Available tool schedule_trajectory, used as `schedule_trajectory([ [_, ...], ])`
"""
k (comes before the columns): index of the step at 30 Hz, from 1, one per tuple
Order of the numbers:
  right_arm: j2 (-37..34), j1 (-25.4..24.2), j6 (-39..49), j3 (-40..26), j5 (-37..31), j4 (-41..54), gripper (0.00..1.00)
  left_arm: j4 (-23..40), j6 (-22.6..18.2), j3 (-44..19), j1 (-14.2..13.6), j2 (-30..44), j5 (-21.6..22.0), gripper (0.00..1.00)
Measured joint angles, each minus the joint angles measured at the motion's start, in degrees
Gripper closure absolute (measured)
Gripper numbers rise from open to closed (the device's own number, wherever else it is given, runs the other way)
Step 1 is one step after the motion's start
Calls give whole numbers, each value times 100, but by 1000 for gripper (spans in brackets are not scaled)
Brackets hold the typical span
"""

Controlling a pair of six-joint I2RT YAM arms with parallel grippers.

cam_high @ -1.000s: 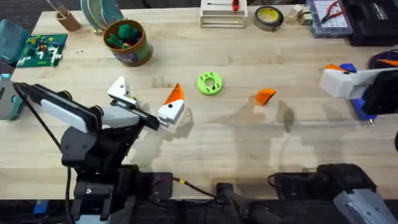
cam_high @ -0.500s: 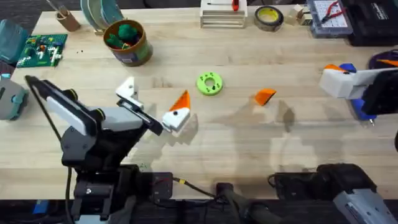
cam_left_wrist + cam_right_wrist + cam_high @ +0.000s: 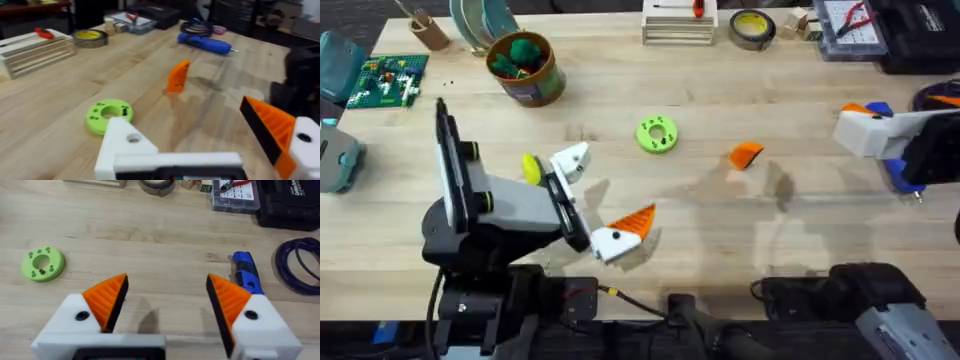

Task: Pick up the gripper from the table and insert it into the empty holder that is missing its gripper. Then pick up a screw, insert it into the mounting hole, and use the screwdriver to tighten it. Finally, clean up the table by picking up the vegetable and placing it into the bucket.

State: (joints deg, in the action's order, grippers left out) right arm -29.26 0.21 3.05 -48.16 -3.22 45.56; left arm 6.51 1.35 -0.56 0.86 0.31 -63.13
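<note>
Left gripper (image 3: 592, 195): jaws wide, holding nothing; one white holder (image 3: 570, 160) bare, its mate carrying an orange finger.
Right gripper (image 3: 165, 296): cut off at the overhead view's 3 o'clock edge; jaws wide, empty.
Loose orange gripper (image 3: 747, 154): table centre, at 3 o'clock of green ring (image 3: 657, 134).
Screwdriver (image 3: 246, 272): partly hidden by the right gripper.
Vegetable (image 3: 531, 168): half hidden behind the left arm.
Bucket (image 3: 525, 68): 11 o'clock.
Table (image 3: 720, 230): pale wood.

Ahead of the left gripper (image 3: 592, 200), its fingers spread wide, bare wood runs to the small orange plastic wedge (image 3: 746, 155). The bright green flat ring with holes (image 3: 657, 134) sits off to one side. Just behind lies the small yellow-green toy vegetable (image 3: 531, 168). Farther off stands the round tin can (image 3: 526, 68).
</note>
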Motion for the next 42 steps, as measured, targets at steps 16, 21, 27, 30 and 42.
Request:
schedule_trajectory([
  [16, 0, 0, 0, 0, 0, 0, 10, 76, 2, 0, 0, -2, -486, 8],
  [21, 0, 0, 0, 0, 0, 0, 10, 76, 2, 0, 0, -2, -486, 8],
  [27, 0, 0, 0, 0, 0, 0, 10, 76, 2, 0, 0, 1, -486, 8],
  [30, 0, 0, 0, 0, 0, 0, 10, 76, 1, 0, 0, 0, -486, 7],
  [42, -389, 0, 299, -285, 255, 24, 10, 76, 0, 0, 0, 1, -488, 8],
])
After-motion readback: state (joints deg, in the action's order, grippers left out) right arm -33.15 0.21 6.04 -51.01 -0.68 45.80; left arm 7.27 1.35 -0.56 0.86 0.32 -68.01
